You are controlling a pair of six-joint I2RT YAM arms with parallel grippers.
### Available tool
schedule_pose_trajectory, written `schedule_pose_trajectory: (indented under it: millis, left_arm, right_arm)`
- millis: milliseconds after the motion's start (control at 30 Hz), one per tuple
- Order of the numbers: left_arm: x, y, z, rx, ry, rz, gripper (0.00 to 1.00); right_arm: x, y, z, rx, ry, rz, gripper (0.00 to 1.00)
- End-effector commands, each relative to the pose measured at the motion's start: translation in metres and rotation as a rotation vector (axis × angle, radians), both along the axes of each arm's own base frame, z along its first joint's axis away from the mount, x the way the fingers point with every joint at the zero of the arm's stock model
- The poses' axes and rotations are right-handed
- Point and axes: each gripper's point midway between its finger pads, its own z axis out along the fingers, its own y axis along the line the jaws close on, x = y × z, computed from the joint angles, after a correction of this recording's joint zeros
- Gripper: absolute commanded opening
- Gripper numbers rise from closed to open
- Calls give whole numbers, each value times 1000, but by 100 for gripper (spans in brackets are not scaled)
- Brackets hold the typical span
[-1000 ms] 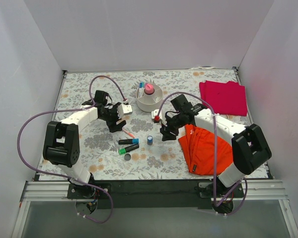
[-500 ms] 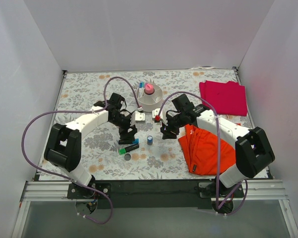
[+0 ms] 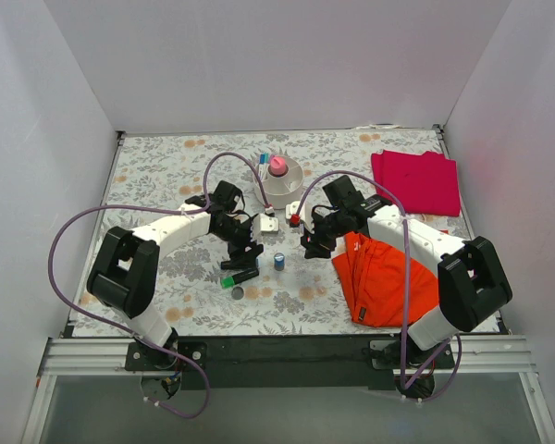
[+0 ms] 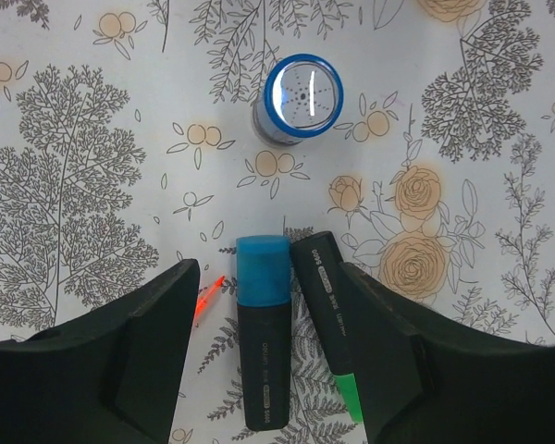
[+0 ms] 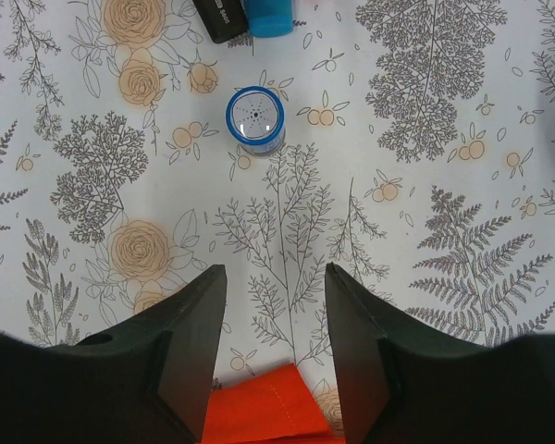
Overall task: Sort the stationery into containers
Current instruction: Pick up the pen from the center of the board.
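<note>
My left gripper (image 3: 243, 252) is open and sits low over two black markers lying side by side. In the left wrist view its fingers (image 4: 157, 342) straddle the blue-capped marker (image 4: 264, 342) and the green-capped marker (image 4: 324, 305). An orange-pink pen tip (image 4: 208, 298) shows by the left finger. The small blue cylinder (image 3: 279, 261) stands upright just beyond them and also shows in the left wrist view (image 4: 301, 97). My right gripper (image 3: 314, 245) is open and empty, right of the cylinder (image 5: 255, 117). The off-white bowl (image 3: 276, 196) holds the pink-capped bottle (image 3: 277, 166) and thin white pens (image 3: 262, 166).
An orange cloth (image 3: 384, 277) lies under my right arm and its corner shows between the right fingers (image 5: 268, 412). A magenta cloth (image 3: 416, 180) lies at the back right. A small dark disc (image 3: 237, 293) lies near the green-capped marker (image 3: 241, 277).
My left gripper has moved right and nearer, from beside the orange-pink pen to over the two markers. The right arm has hardly moved.
</note>
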Motion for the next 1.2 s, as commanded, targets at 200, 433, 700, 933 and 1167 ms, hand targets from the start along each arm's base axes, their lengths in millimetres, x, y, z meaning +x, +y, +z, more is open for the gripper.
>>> schedule_pose_trajectory:
  millis: [200, 433, 700, 933, 1167]
  left_arm:
    - [7, 5, -22, 55, -32, 28, 57]
    - [8, 6, -36, 80, -42, 32, 55]
    - [11, 5, -51, 109, -26, 40, 50]
    - [9, 6, -54, 118, -19, 46, 43]
    - [1, -5, -36, 85, 106, 32, 16]
  right_arm:
    - [6, -4, 7, 30, -25, -33, 55]
    - [10, -6, 6, 29, -26, -46, 55]
    - [15, -8, 4, 25, -25, -58, 55]
    - [20, -11, 4, 25, -21, -75, 55]
    - [32, -11, 10, 31, -34, -97, 54]
